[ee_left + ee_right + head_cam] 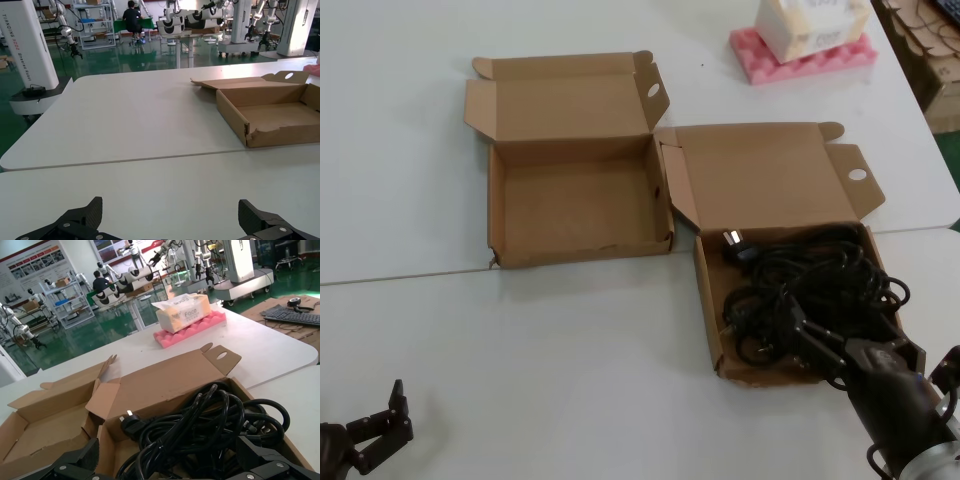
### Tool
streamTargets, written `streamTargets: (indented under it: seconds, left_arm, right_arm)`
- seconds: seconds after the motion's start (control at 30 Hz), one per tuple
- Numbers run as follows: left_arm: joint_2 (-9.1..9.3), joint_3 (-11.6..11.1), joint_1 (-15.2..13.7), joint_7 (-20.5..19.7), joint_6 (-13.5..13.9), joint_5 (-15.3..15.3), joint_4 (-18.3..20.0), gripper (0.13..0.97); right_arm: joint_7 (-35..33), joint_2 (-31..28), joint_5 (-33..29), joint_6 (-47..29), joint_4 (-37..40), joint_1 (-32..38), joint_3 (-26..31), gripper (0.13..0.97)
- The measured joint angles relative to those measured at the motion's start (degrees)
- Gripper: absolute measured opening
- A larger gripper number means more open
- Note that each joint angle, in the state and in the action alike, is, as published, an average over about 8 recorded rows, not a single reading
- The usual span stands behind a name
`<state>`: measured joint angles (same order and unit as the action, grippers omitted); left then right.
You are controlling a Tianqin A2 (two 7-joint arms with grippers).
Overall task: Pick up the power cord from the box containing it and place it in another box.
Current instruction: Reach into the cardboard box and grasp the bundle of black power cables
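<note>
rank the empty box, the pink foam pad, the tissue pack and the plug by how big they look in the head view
1. empty box, largest by far
2. pink foam pad
3. tissue pack, cut off by the frame edge, so its place against the foam is unsure
4. plug, smallest

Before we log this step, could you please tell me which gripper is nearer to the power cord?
Right. The right gripper sits over the power cord in its box, jaws open. The left gripper waits far away at the table's near-left edge.
</note>
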<state>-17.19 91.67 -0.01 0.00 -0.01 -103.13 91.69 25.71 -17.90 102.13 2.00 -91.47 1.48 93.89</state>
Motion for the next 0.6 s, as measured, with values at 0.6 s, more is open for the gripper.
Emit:
streamTargets:
  seconds: [0.6]
  left_arm:
    - [0.00, 0.0, 0.0, 0.0, 0.0, 0.0, 0.0, 0.941]
  right_arm:
    - [0.0, -13.1, 16.3, 17.3, -12.7, -2.2, 11.3, 0.966]
